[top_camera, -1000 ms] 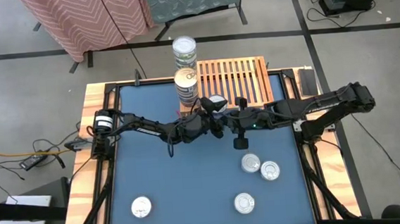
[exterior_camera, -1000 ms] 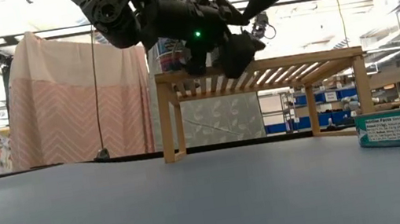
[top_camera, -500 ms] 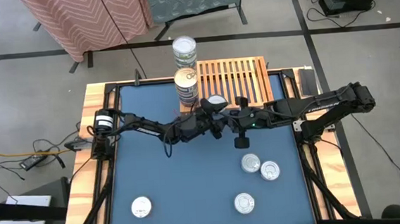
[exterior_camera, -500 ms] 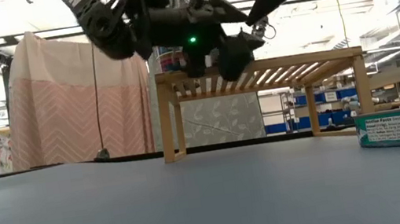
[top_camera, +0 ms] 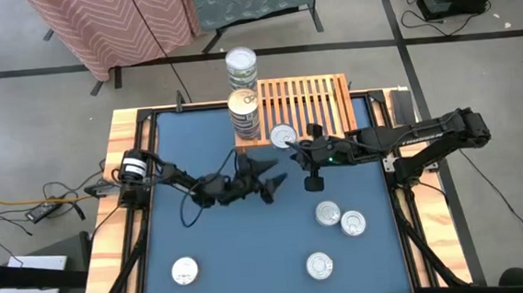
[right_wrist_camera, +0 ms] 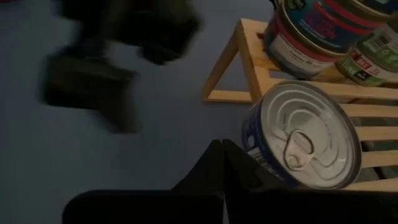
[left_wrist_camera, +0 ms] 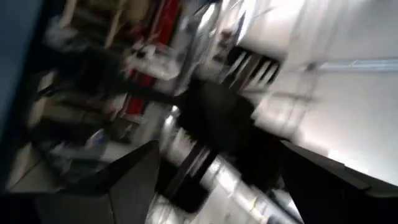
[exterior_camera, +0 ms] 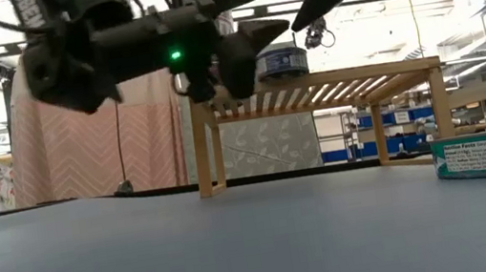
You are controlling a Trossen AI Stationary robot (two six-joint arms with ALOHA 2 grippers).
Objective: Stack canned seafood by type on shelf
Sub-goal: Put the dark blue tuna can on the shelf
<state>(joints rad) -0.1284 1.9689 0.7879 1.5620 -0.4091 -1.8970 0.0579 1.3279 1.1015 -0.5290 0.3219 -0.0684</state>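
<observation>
A low light-wood slatted shelf was seen at the middle of the blue table's far edge. On the shelf's front edge, left of its middle, a single silver-topped, blue-sided tin was set, with a tall stack of tins just beside it toward the shelf's left end and a second stack behind that. The left gripper was held above the table's middle, clear of the shelf, its fingers spread wide with nothing between them. The right gripper was held at the shelf's front edge, just beside the single tin, fingers pressed together and seemingly empty. Two silver-topped tins were left touching toward the right edge, another near the front edge, and one by the front left corner.
</observation>
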